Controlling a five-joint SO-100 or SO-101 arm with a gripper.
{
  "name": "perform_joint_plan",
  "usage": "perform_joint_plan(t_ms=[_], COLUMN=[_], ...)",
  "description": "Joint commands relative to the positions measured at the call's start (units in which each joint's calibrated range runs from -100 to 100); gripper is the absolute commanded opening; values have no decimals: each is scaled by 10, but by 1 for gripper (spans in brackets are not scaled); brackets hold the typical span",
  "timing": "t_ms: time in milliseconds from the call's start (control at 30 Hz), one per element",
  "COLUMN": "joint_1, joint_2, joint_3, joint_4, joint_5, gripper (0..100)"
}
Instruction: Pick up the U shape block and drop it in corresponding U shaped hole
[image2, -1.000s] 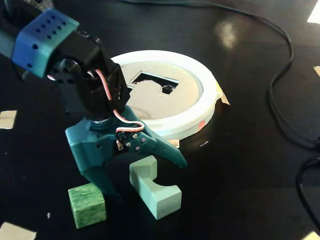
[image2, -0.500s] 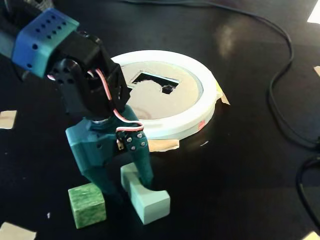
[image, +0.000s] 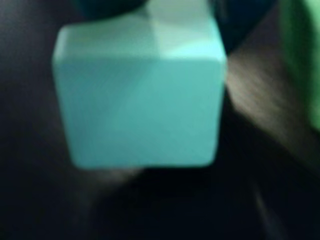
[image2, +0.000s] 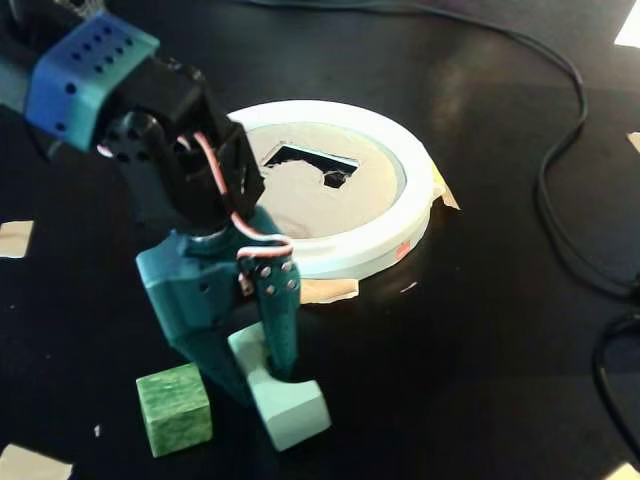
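Observation:
The U-shaped block (image2: 295, 410) is pale mint and lies on the black table at the bottom centre of the fixed view. My teal gripper (image2: 255, 385) comes down on it: one finger (image2: 280, 335) stands in the block's notch and the other jaw is on the left side, gripping the middle bar of the block. In the wrist view the block (image: 140, 110) fills the frame, blurred, with its middle bar rising between the dark jaws of the gripper (image: 175, 10). The U-shaped hole (image2: 305, 160) is in the tan lid of a white round container (image2: 400, 170) behind the arm.
A green cube (image2: 174, 408) stands just left of the gripper and shows at the right edge of the wrist view (image: 300, 55). Black cables (image2: 560, 150) run along the right side. Pieces of tape (image2: 328, 291) lie on the table near the container.

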Motion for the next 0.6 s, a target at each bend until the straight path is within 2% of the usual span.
perform_joint_plan(t_ms=[0,267,333,567], joint_1=[-8,-7,-8,-10], joint_2=[-16,-77,-110,-245], joint_3=[-52,-46,-43,-53], joint_4=[0,10,12,127], joint_5=[0,-1,-17,-183], gripper=[1,1,1,1])
